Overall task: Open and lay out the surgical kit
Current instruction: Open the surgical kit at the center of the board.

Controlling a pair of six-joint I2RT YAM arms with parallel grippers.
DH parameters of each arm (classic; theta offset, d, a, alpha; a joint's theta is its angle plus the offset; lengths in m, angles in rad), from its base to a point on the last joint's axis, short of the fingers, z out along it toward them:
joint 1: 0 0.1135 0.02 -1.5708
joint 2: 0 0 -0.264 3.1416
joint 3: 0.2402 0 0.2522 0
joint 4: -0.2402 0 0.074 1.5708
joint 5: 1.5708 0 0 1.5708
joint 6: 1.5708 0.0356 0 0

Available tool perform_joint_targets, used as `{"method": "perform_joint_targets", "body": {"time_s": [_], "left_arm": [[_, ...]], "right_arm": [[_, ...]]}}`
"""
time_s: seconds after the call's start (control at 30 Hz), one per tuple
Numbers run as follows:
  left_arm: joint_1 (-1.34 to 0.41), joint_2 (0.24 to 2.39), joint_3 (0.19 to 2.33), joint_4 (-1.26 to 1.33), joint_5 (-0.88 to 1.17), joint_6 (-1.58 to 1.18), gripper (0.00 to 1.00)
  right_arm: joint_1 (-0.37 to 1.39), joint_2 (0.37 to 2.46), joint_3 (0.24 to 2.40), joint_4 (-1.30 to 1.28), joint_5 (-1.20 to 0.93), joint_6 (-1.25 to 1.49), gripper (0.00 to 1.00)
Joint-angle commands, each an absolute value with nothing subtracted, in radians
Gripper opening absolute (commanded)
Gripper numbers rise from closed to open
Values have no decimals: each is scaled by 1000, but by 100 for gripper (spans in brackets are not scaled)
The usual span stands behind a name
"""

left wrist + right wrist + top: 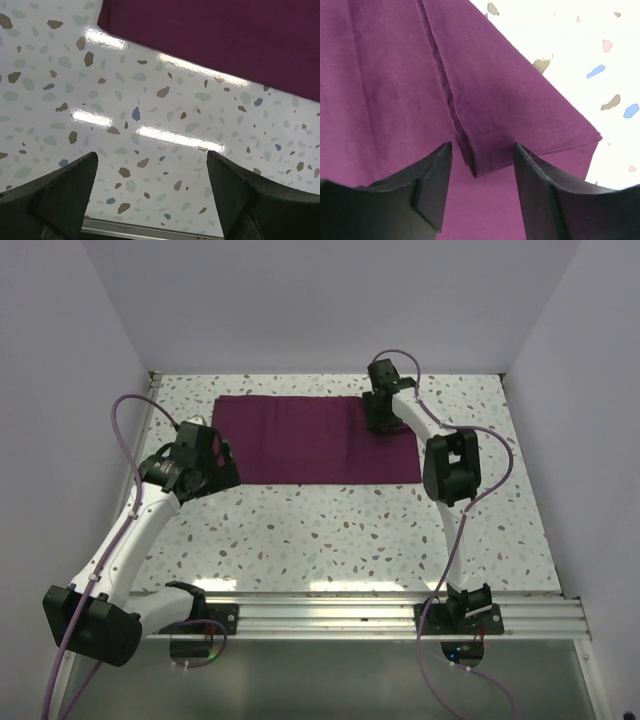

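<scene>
Cloth wrap (300, 440) is lying flat and folded in the upper middle of the tabletop (330, 540), a dark purple rectangle with its long side running left to right. You are showing no steel tray and no instruments in any view; if they are inside the folds, the pictures are not revealing them and the cloth is reading fairly flat. Your right gripper (482, 167) is sitting over the upper right part of the wrap, its jaws parted and straddling the folded corner of a flap (520, 100), with the fold's seam running down between the fingers; nothing is being pinched yet, and you cannot tell whether the fingertips are touching the fabric. Your left gripper (152, 165) is hanging just off the front edge of the wrap, near its left corner, jaws spread wide and holding nothing, with only speckled tabletop beneath it and the cloth edge crossing the upper right of its wrist view. Judging from this, the task is under way: the wrap is looking partly unfolded and nothing is laid out. Remaining work is looking like closing on that corner, peeling the flaps outward, then setting out whatever is inside.
</scene>
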State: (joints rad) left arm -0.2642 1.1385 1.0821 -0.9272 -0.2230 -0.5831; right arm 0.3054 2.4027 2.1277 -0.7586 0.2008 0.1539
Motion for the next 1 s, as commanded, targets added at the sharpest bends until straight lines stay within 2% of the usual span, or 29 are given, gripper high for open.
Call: {"method": "perform_joint_targets", "body": {"time_s": [0.0, 0.5, 0.97], "left_arm": [[-268, 1115, 1080, -934, -244, -584, 94], [-268, 1137, 1086, -922, -242, -577, 94], [-270, 1152, 1092, -931, -253, -565, 94]], "right_arm": [[295, 2404, 2189, -776, 230, 156, 53], [278, 2411, 2201, -775, 202, 176, 52], [278, 2425, 2143, -741, 192, 183, 36]]}}
